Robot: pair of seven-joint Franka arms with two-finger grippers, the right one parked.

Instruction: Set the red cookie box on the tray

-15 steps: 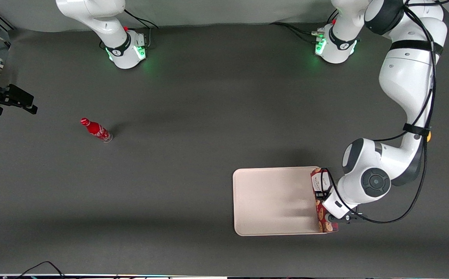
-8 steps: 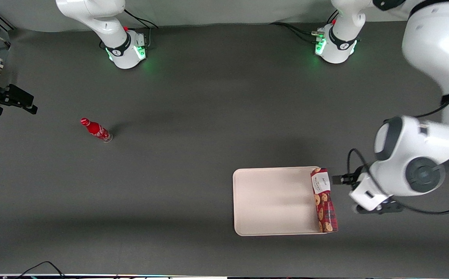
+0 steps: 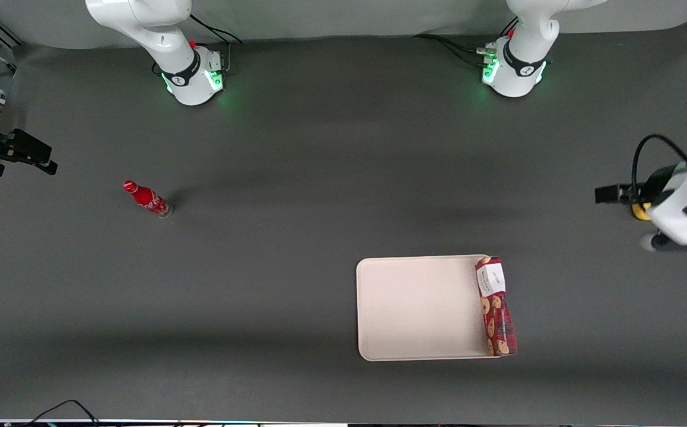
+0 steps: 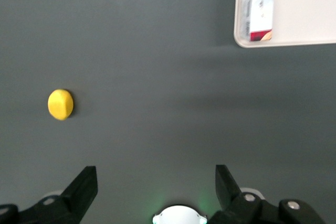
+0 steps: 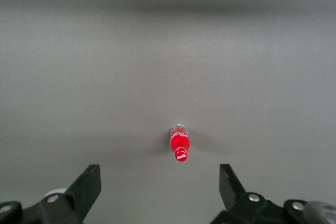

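Observation:
The red cookie box [image 3: 496,305] lies flat along the edge of the cream tray [image 3: 414,308] that faces the working arm's end of the table, its white label end farther from the front camera. The left wrist view shows the label end of the box [image 4: 261,9] inside the rim of the tray [image 4: 310,3]. My left gripper [image 3: 678,237] hangs over bare table well away from the tray, toward the working arm's end and farther from the front camera. In its own view the gripper [image 4: 156,184] is open wide and empty.
A small yellow round object [image 3: 639,212] lies on the dark table beside my gripper; it also shows in the left wrist view [image 4: 60,104]. A small red bottle [image 3: 148,199] stands toward the parked arm's end and shows in the right wrist view [image 5: 179,145].
A second ago my gripper was at the box on the tray's edge. It has let go and pulled away toward the working arm's end; the box stays in place.

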